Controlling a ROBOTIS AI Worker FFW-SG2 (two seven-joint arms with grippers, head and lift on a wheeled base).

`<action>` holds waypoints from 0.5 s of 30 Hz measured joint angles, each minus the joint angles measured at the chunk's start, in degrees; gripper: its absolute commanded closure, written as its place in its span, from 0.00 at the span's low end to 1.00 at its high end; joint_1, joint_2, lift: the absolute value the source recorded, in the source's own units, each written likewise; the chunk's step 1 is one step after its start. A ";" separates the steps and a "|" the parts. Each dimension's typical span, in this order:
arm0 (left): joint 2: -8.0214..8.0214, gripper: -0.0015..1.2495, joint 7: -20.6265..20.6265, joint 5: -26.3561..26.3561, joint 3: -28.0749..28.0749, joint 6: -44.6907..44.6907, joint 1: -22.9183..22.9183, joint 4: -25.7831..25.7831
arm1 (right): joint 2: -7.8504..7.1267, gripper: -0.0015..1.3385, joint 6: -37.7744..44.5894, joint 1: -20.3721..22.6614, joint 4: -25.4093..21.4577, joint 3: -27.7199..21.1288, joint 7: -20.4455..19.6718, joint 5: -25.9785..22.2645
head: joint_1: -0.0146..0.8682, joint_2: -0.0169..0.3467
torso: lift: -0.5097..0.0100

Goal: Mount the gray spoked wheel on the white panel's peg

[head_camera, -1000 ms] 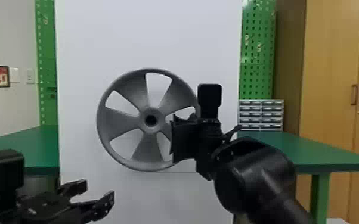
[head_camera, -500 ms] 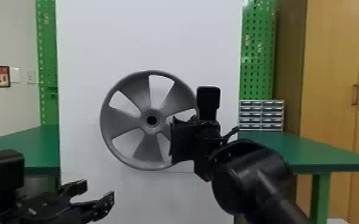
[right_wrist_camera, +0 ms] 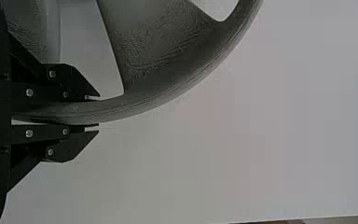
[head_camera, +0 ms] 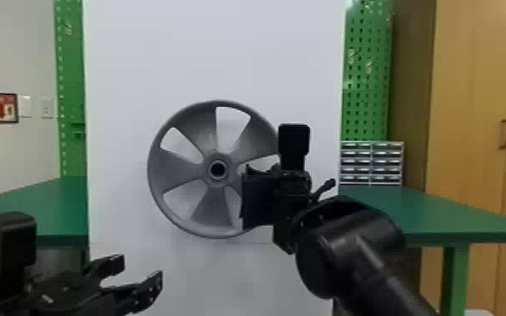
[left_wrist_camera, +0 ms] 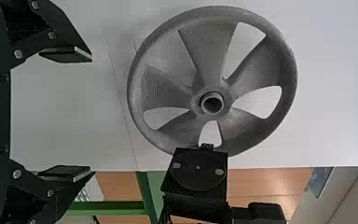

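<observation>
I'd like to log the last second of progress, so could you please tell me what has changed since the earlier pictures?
The gray spoked wheel has moved slightly forward, toward the white panel, and a little to the robot's right, with the right gripper at its rim. Nothing was visibly let go. The left gripper stayed put, open.

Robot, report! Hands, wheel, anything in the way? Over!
Right hand grips gray wheel by its rim. Left hand open, off the wheel. Wheel before white panel, no obstacle seen.
</observation>
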 measured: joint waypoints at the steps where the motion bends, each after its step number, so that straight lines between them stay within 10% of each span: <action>1: 0.00 0.32 0.00 0.02 -0.01 0.00 0.00 0.01 | 0.00 0.91 -0.09 -0.01 0.12 -0.11 0.00 0.03 | 0.12 0.03 | 0.05; 15: 0.01 0.32 0.00 0.13 -0.10 0.00 -0.09 0.09 | -0.04 0.90 -1.00 0.11 0.50 -0.44 0.00 0.33 | 0.12 0.03 | 0.05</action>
